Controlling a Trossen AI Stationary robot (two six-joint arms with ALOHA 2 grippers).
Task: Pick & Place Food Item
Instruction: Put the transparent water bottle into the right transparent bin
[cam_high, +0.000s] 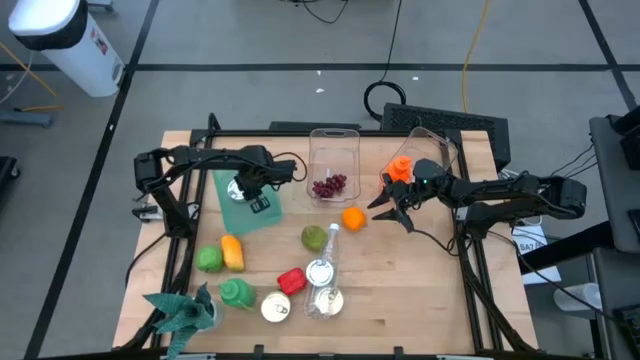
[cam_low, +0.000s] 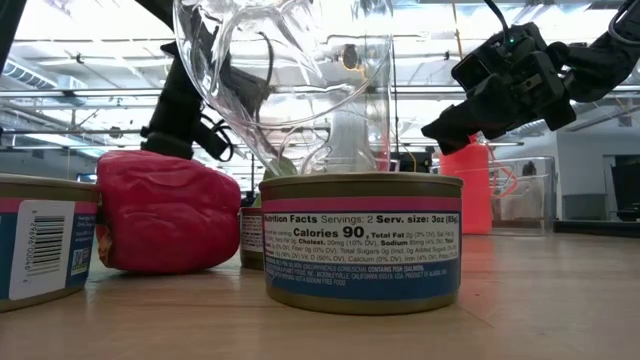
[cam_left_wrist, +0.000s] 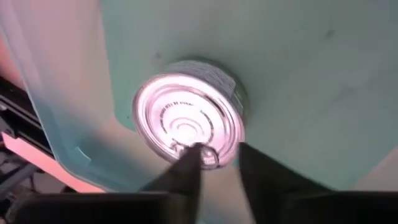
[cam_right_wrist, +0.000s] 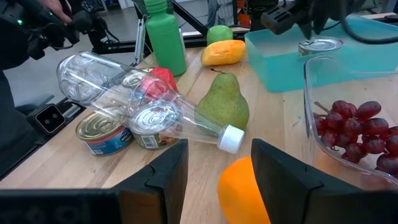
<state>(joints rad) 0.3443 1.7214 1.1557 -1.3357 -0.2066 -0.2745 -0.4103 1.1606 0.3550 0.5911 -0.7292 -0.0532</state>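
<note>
A wooden table (cam_high: 420, 290) seen from above holds scattered food items and two dark robot arms. The left gripper (cam_high: 243, 187) hangs over a teal tray (cam_high: 262, 215) on the table's left half. In its wrist view, its two fingers (cam_left_wrist: 186, 171) stand close together, a narrow gap between them, just above the rim of a small silver can (cam_left_wrist: 186, 121) that sits upright in the tray. Whether the fingers touch the can, I cannot tell.

The right gripper (cam_high: 392, 207) is at the table's middle right, fingers spread moderately and holding nothing. Just in front of it lies an orange (cam_high: 352, 218); in the right wrist view the orange (cam_right_wrist: 242, 193) shows between and below the fingers.

Behind the orange, a clear plastic tub (cam_high: 334, 160) holds a bunch of red grapes (cam_high: 330, 185). Another clear container (cam_high: 440, 150) and an orange cup (cam_high: 400, 167) stand near the right arm.

Toward the front, a green pear (cam_high: 314, 237) lies beside a clear plastic bottle (cam_high: 326, 272) on its side, white cap pointing at the orange. Near the bottle are a red pepper (cam_high: 291, 281) and three more cans (cam_high: 276, 308). To the left are a yellow pepper (cam_high: 232, 252), a green apple (cam_high: 208, 259), a green bottle (cam_high: 237, 292) and a leafy green plant (cam_high: 185, 312) at the corner.
</note>
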